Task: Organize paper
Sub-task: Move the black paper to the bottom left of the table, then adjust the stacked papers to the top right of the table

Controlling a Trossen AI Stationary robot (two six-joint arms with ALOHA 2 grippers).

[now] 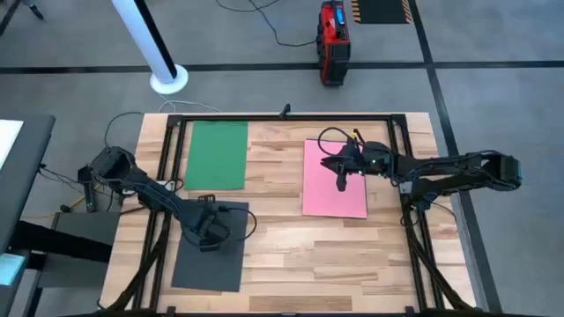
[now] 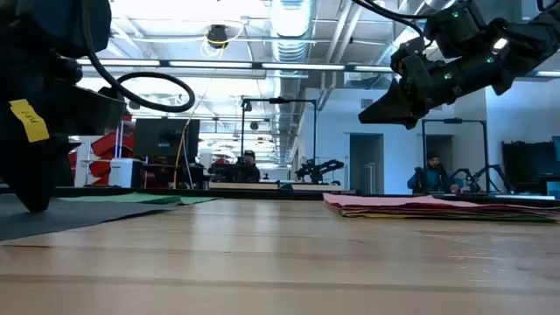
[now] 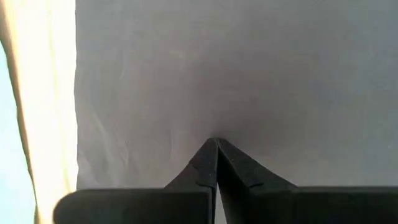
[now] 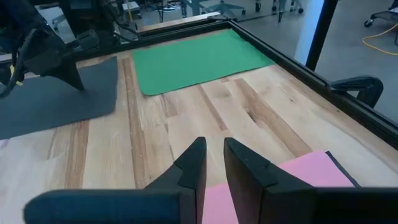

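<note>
A dark grey sheet [image 1: 207, 264] lies flat at the table's near left, and my left gripper [image 1: 205, 236] stands on its far half, shut. A green sheet [image 1: 216, 154] lies flat at the far left. A pink sheet [image 1: 335, 189] tops a thin stack right of centre; the low view shows yellowish edges under the pink stack [image 2: 437, 206]. My right gripper [image 2: 376, 109] hangs above the stack's far part, clear of it. Its fingers [image 4: 198, 155] are a little apart, with nothing between them. My left gripper presses its shut fingertips [image 3: 214, 149] down on the dark grey sheet's top face [image 3: 214, 127], in the sheet's far half. The fingers come from above, slanting down. The sheet lies flat on the table under them.
A black frame rail [image 1: 282, 116] runs along the table's far edge and down both sides. Bare wood [image 1: 273, 229] lies between the grey sheet and the pink stack. Beyond the table, a red toolbox [image 1: 333, 40] and a white pole base [image 1: 167, 79] stand on the floor.
</note>
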